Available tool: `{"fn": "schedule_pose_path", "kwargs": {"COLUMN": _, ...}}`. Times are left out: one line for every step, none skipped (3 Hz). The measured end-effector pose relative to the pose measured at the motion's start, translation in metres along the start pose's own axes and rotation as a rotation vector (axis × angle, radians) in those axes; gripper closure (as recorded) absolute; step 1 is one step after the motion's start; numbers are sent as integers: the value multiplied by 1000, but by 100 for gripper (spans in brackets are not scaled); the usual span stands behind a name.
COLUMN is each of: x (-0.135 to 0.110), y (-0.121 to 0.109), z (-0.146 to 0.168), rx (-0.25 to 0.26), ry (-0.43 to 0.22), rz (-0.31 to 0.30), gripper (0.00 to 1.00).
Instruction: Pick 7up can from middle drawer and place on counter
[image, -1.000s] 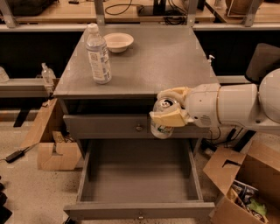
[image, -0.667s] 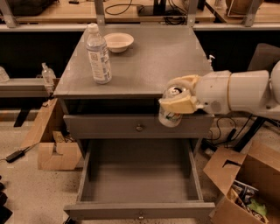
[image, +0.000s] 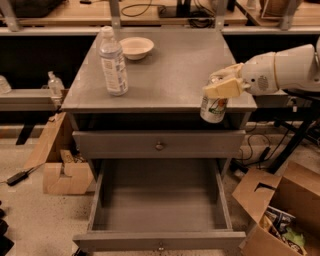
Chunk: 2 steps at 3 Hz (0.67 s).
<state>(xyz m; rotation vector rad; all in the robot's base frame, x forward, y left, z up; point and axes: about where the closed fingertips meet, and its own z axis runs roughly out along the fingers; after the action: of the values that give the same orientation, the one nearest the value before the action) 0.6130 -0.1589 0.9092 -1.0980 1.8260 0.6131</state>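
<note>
The gripper (image: 220, 90) hangs at the counter's (image: 170, 75) front right corner. Its tan fingers (image: 227, 86) are clenched around the top of the 7up can (image: 213, 109). The white arm (image: 280, 70) reaches in from the counter's right side. The can is upright and held in the air. In this view its upper part lies over the counter's front edge and its lower part hangs past that thin edge. Whether it has crossed above the slab or is just in front of it cannot be told.

Below the counter, the upper drawer front (image: 159, 145) with its round knob is closed. Lower still, the middle drawer (image: 160, 242) is pulled far out toward the camera (its deep grey tray is open to view).

On the counter's left half a clear plastic bottle (image: 113, 62) stands upright, well apart from the can. Behind it, toward the counter's back edge, sits a small pale bowl (image: 136, 47).

On the floor to the left of the counter is an open cardboard box (image: 60, 170). On the floor to the right and nearer the camera, another cardboard box (image: 280, 210) holds some printed items. A pale wooden bench (image: 165, 15) runs along behind the counter.
</note>
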Motion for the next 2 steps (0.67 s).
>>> {"fn": "schedule_pose_path", "kwargs": {"x": 15, "y": -47, "z": 12, "rx": -37, "ry": 47, "rz": 71, "gripper": 100}}
{"fn": "schedule_pose_path", "kwargs": {"x": -22, "y": -108, "z": -22, "rx": 58, "ry": 30, "rz": 60, "gripper": 100}}
